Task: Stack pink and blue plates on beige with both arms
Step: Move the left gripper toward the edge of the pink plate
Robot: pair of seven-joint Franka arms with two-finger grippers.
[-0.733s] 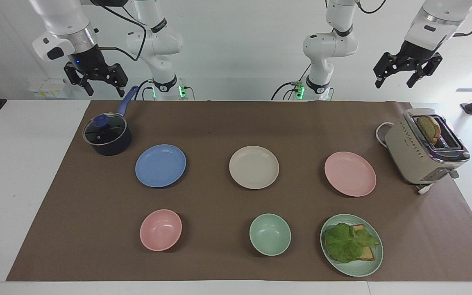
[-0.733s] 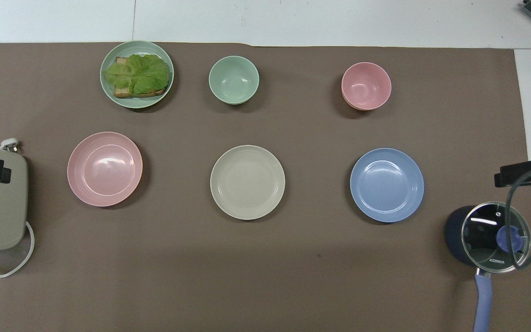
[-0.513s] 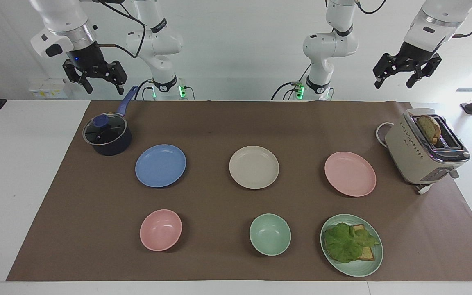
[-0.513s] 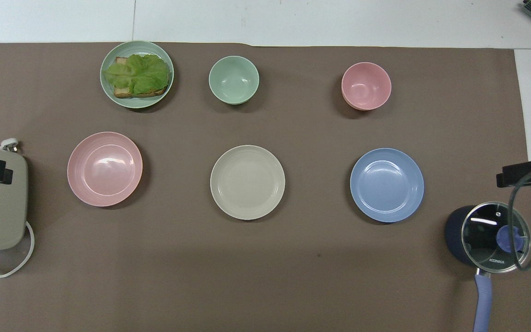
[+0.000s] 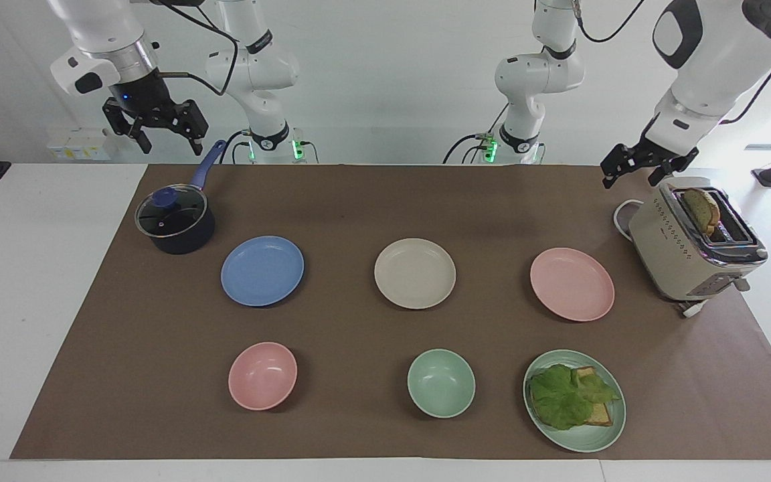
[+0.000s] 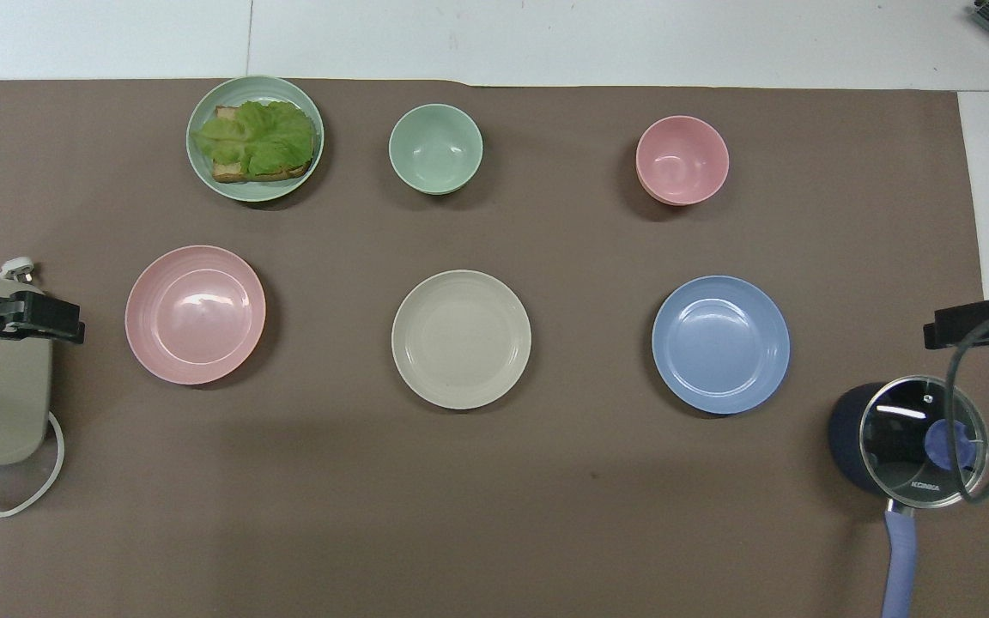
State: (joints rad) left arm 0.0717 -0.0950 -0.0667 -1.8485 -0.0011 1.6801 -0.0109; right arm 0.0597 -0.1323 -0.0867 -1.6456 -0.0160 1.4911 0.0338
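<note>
Facing view: left gripper fingers apart, empty, raised beside beige boxy toaster, round pale pink plate near it, well apart, right gripper fingers apart, empty, over dark lidded saucepan, round cornflower blue plate apart, round cream-beige plate between the two; overhead view: pink plate, beige plate, blue plate in one row, unstacked.

Three shallow round plates lie flat, empty and well apart in one row on the brown mat. The beige plate sits between the blue plate, toward the right arm's end, and the pink plate, toward the left arm's end.
</note>
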